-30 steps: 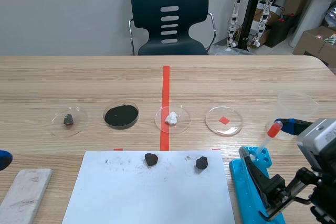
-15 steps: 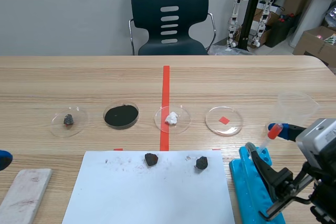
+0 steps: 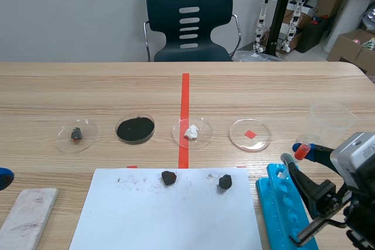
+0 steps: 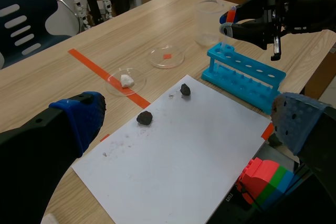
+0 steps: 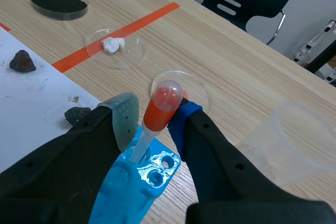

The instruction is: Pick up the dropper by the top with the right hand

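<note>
The dropper (image 5: 159, 104) has a red bulb and a clear stem that stands tilted in the end hole of the blue tube rack (image 5: 131, 187). My right gripper (image 5: 157, 116) is shut on the dropper, its grey-green and blue pads pressed to either side of the bulb's lower half. From the scene view the red bulb (image 3: 300, 151) shows just above the rack (image 3: 281, 203), at the tip of my right gripper (image 3: 302, 156). My left gripper (image 4: 189, 124) hangs open and empty over the table's near left, far from the dropper (image 4: 231, 14).
A clear plastic cup (image 3: 331, 121) stands just beyond the right gripper. Several petri dishes (image 3: 250, 134) lie in a row across the middle. White paper (image 3: 170, 215) carries two dark rocks. A grey slab (image 3: 26, 215) lies near left. Coloured blocks (image 4: 262, 174) sit under the left gripper.
My right gripper's fingers have drawn together onto the dropper's bulb. The bulb has tipped slightly left and lower. The left arm has not moved.
</note>
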Controlling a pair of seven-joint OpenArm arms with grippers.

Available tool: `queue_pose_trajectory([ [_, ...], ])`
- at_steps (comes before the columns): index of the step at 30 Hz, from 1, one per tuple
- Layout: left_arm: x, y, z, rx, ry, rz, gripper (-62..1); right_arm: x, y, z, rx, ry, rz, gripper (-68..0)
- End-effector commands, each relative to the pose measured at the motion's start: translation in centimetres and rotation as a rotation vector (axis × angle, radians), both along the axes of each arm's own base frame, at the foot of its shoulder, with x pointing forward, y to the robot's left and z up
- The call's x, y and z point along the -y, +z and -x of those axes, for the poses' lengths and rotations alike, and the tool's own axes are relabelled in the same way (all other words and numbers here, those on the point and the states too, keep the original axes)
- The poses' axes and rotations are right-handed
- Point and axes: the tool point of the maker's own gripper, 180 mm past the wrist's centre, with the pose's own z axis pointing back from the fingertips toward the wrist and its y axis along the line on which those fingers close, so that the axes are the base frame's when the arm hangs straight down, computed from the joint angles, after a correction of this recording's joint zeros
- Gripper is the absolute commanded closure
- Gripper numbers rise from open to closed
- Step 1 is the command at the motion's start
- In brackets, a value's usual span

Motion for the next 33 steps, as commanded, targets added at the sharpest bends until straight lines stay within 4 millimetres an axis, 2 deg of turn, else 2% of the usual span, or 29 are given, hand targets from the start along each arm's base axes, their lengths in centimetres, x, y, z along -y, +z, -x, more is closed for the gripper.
queue_pose_trajectory([
  [1, 0.3, 0.9, -0.2, 0.022, -0.003, 0.036, -62.3, -0.2, 0.7, 0.0, 0.019, 0.003, -0.019, -14.8],
  [12, 0.3, 0.9, -0.2, 0.022, -0.003, 0.036, -62.3, -0.3, 0.5, 0.7, 0.014, 0.009, -0.029, -14.8],
  [33, 0.3, 0.9, -0.2, 0.022, -0.003, 0.036, -62.3, -0.5, 1.6, -0.1, 0.065, 0.021, -0.04, -15.9],
])
